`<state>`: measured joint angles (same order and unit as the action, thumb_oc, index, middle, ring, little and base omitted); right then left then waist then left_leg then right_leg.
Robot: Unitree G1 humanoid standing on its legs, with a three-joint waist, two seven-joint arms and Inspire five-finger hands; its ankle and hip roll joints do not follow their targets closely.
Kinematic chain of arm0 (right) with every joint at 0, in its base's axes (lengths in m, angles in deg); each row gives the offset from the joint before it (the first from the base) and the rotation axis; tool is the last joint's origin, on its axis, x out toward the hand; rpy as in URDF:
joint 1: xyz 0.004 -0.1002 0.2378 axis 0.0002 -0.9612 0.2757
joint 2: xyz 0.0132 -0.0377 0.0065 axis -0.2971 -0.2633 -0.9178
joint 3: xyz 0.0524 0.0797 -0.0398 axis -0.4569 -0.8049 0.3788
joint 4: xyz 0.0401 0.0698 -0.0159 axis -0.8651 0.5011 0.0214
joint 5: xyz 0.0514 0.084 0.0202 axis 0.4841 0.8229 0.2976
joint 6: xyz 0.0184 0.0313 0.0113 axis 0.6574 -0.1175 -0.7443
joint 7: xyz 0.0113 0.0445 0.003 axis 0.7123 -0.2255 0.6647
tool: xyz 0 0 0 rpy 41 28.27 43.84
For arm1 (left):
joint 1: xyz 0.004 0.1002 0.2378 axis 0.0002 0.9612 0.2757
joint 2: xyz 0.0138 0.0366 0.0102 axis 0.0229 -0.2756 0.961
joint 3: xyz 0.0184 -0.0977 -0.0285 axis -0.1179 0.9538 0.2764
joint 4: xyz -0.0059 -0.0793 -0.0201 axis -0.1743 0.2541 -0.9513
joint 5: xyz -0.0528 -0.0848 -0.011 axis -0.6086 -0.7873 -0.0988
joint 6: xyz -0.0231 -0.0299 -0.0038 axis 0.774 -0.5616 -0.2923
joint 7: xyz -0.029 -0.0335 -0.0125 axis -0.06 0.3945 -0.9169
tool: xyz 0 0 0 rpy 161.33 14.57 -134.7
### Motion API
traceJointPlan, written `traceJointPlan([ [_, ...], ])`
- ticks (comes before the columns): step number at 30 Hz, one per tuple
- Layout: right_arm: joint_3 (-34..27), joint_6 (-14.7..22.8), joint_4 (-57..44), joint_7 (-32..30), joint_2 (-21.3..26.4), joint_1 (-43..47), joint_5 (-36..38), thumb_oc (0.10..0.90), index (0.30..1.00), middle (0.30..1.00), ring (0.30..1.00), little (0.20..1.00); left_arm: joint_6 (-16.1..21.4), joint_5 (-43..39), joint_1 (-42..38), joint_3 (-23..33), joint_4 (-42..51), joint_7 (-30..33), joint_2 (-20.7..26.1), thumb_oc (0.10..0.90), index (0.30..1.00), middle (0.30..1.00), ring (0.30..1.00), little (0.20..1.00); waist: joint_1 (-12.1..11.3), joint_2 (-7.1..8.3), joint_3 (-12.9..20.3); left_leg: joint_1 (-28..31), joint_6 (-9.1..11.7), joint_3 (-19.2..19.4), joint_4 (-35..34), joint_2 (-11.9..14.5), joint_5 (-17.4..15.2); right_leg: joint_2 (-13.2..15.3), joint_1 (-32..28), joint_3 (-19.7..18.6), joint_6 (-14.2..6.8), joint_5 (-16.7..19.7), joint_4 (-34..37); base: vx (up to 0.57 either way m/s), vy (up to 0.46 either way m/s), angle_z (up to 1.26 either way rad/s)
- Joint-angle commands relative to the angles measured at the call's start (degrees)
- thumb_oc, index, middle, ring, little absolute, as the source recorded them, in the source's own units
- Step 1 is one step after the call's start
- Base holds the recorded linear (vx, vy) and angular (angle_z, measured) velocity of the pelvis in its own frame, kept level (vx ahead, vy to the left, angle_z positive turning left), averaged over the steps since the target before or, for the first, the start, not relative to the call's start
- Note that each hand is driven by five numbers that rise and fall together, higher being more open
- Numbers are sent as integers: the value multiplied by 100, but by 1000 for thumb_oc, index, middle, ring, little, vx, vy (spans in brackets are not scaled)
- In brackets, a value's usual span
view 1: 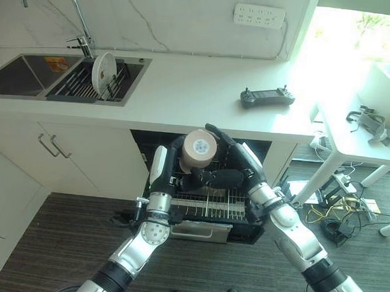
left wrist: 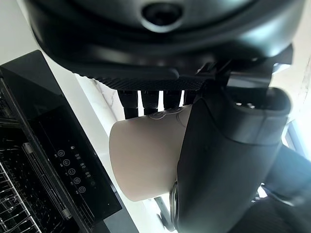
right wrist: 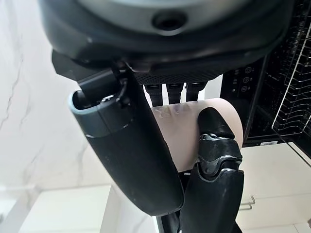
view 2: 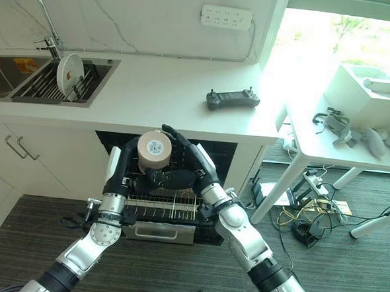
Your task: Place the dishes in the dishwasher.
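Note:
A beige cup hangs base-up over the pulled-out dishwasher rack, under the counter edge. My left hand wraps it from the left, thumb on one side and fingers on the other, as the left wrist view shows around the cup. On the cup's right side my right hand also curls round it, and the cup sits between its thumb and fingers in the right wrist view. A white plate stands upright in the drying rack in the sink.
A dark handheld controller lies on the white counter. The faucet rises behind the sink. Cabinet doors with handles flank the dishwasher on the left. A white side table and floor cables are to the right.

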<state>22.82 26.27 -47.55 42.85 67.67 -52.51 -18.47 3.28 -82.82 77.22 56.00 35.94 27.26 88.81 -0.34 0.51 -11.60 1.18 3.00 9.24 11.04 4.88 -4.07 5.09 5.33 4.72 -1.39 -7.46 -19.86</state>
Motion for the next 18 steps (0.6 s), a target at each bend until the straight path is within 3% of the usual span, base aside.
traceJointPlan([
  [1,-117,447,-198,-142,-391,818,-196,800,900,900,900,900,506,173,-1040,-269,180,264,-91,400,300,300,300,300,-96,93,240,-178,-293,-365,615,-129,-970,182,-520,426,-275,-471,267,0,0,0],
  [18,227,349,515,-303,-781,1112,-174,800,900,900,900,900,510,245,-1325,-717,166,370,-246,400,300,300,300,300,-162,106,186,-146,-320,-390,615,-156,-989,201,-555,447,-262,-460,267,0,1,1],
])
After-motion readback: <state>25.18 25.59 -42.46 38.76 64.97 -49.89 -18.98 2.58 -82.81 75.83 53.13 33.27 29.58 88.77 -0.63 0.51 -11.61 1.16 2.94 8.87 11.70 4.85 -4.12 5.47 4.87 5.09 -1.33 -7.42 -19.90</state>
